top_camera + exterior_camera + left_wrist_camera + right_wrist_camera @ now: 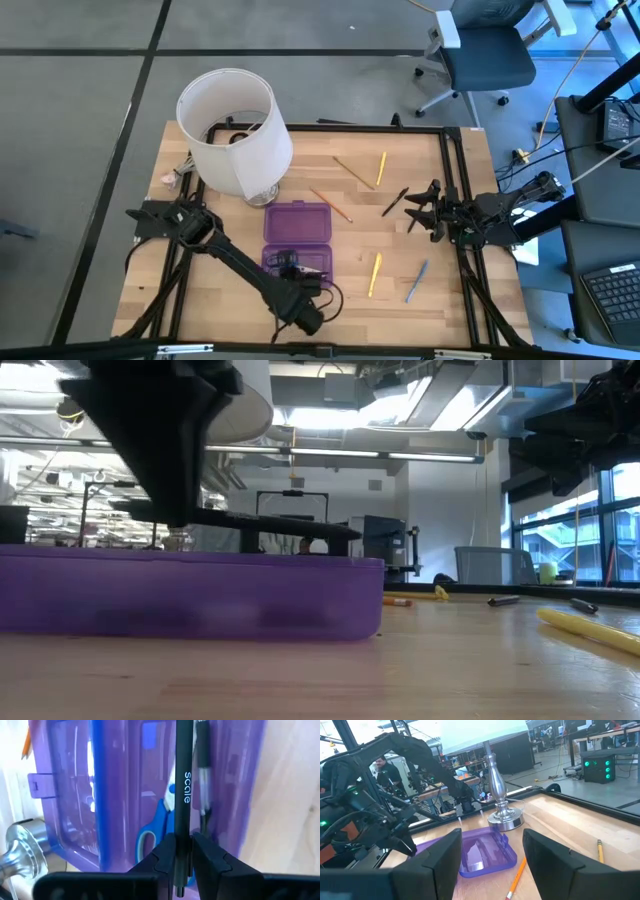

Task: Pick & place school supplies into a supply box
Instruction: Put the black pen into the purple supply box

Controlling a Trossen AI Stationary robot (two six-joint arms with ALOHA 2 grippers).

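Left wrist view: the left pincer is clenched on a dark pen marked "scale", held lengthwise over the open supply box so it can drop in along the box's long side.
Box contents: blue-handled scissors and another dark pen already lie inside.
Box position: the supply box sits near the table's middle, toward the near edge, just beside the white lamp, within the left arm's reach.
Right pincer: released, jaws spread, hovering near the right edge, probably poised for the dark marker beside it.
Still out: yellow pencil, grey-blue pen, wooden pencils on the table's right half.
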